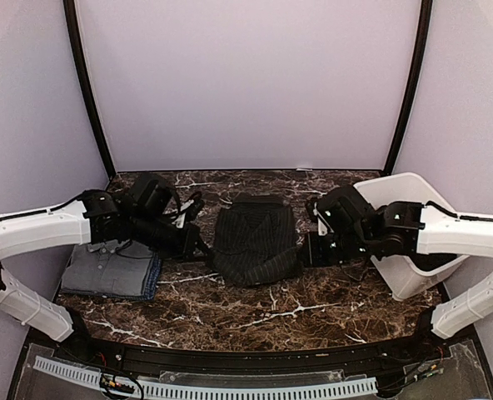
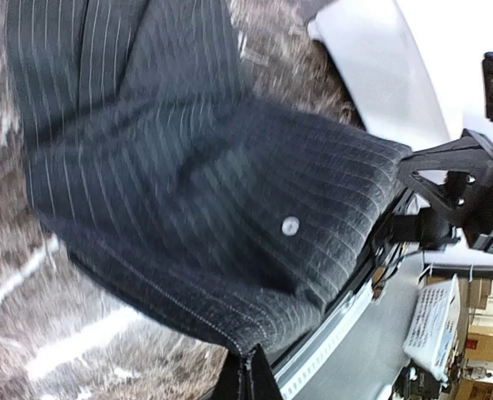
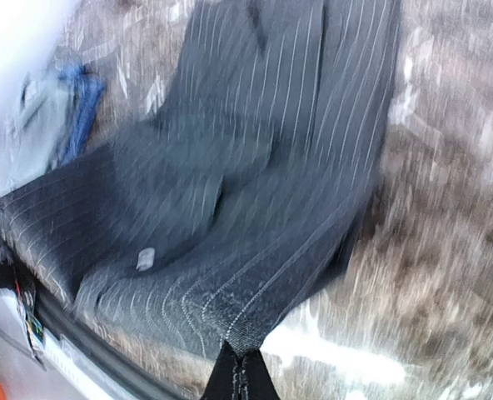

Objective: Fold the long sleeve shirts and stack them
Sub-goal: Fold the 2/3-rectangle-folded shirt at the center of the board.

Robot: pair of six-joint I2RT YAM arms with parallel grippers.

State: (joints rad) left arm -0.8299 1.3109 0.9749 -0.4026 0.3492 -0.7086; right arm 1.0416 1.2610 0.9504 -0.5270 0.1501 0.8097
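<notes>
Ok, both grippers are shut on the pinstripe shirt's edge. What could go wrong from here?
1. The left gripper and right gripper pinch only the very edge of the pinstripe shirt, so it may slip out in a lift.
2. The shirt sags between the grippers, so a fold could come out crooked.
3. The left arm reaches over the folded stack and could drag it.

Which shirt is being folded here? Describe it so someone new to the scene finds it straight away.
On the dark marble table, look at its middle. The pinstriped shirt lies there part-folded with its near end held up, charcoal-black with fine pale stripes. The folded stack to the left is grey over blue, and the white tub stands to the right.
</notes>
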